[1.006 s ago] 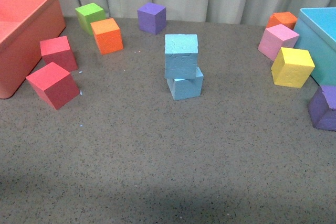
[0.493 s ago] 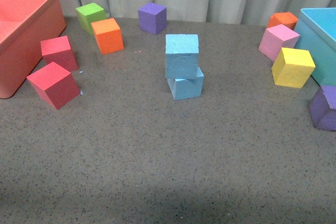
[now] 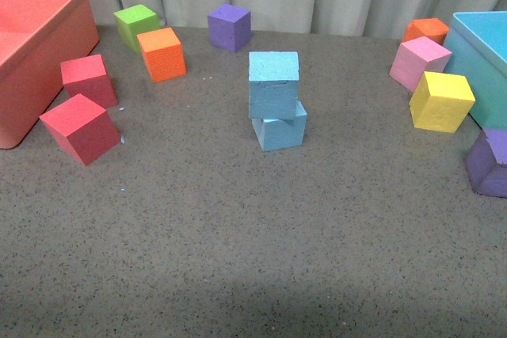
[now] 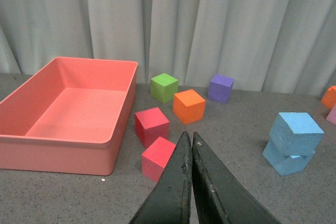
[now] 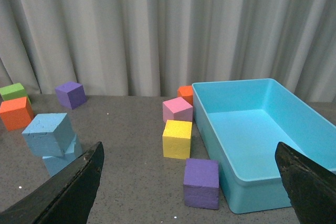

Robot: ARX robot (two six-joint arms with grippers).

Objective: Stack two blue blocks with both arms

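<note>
Two sky-blue blocks stand stacked in the middle of the table: the upper blue block [image 3: 274, 83] rests on the lower blue block [image 3: 280, 130], slightly turned and offset. The same stack shows in the left wrist view [image 4: 293, 141] and the right wrist view [image 5: 50, 139]. Neither arm appears in the front view. My left gripper [image 4: 189, 141] is shut with nothing between its fingers, well short of the stack. My right gripper [image 5: 189, 156] is open wide and holds nothing, with the stack off to one side.
A salmon-red bin [image 3: 36, 53] sits at the left with two red cubes [image 3: 79, 126], an orange cube [image 3: 162, 54], a green cube [image 3: 135, 24] and a purple cube [image 3: 230, 26] nearby. At the right stand a turquoise bin [image 3: 483, 61], pink [image 3: 418, 62], yellow [image 3: 440, 100], orange and purple [image 3: 489, 162] cubes. A curtain closes the back.
</note>
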